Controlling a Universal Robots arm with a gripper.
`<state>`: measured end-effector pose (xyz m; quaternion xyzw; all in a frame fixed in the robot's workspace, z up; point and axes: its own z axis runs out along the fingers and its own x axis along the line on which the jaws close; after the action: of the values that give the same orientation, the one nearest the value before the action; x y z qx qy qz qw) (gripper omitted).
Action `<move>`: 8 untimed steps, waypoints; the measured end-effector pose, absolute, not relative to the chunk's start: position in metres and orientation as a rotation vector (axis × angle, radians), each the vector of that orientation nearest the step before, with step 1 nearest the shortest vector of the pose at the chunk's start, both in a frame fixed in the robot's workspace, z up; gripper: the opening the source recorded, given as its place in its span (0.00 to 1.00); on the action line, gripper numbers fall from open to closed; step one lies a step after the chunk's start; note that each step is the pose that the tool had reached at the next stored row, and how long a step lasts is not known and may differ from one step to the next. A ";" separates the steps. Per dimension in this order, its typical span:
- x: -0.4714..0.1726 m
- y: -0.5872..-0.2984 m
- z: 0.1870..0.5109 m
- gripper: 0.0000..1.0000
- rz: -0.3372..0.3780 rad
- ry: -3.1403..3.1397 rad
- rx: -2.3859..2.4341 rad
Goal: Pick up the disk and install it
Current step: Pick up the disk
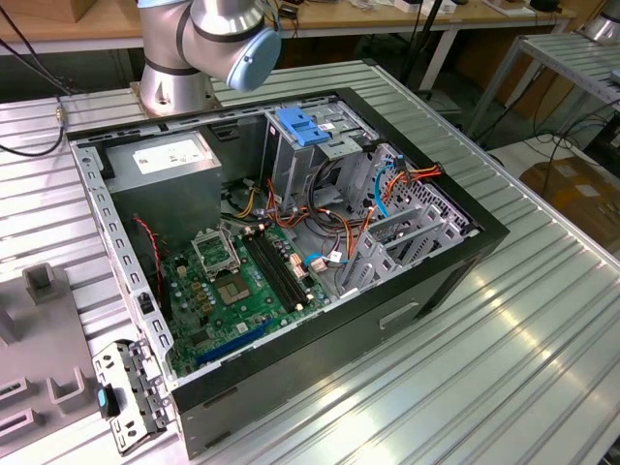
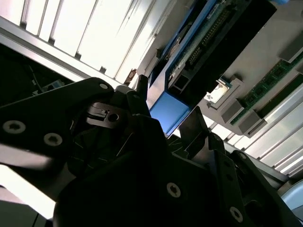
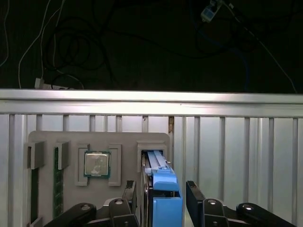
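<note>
In the exterior view, an opened computer case (image 1: 291, 242) lies on the ribbed metal worktop (image 1: 504, 368). The arm (image 1: 228, 39) stands at the far edge, and a grey tray (image 1: 29, 349) sits at the exterior view's left edge.

In the first wrist view, the disk (image 3: 165, 201) stands on edge in the tray's end slot, near the worktop's edge and beside a chip (image 3: 97, 164). The tool (image 3: 161, 185) is open, with one finger on each side of the disk and a thin gap on one side.

In the second wrist view, the disk's blue end sits between the dark fingers (image 2: 196, 125).
</note>
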<state>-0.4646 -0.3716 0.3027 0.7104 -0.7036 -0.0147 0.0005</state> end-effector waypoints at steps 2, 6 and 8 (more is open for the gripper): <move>-0.465 -0.372 0.300 0.54 -0.048 -2.210 2.232; -0.465 -0.372 0.299 0.54 -0.048 -2.210 2.232; -0.465 -0.372 0.299 0.54 -0.048 -2.211 2.232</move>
<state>-0.4646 -0.3717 0.2990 0.7104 -0.7036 -0.0153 -0.0001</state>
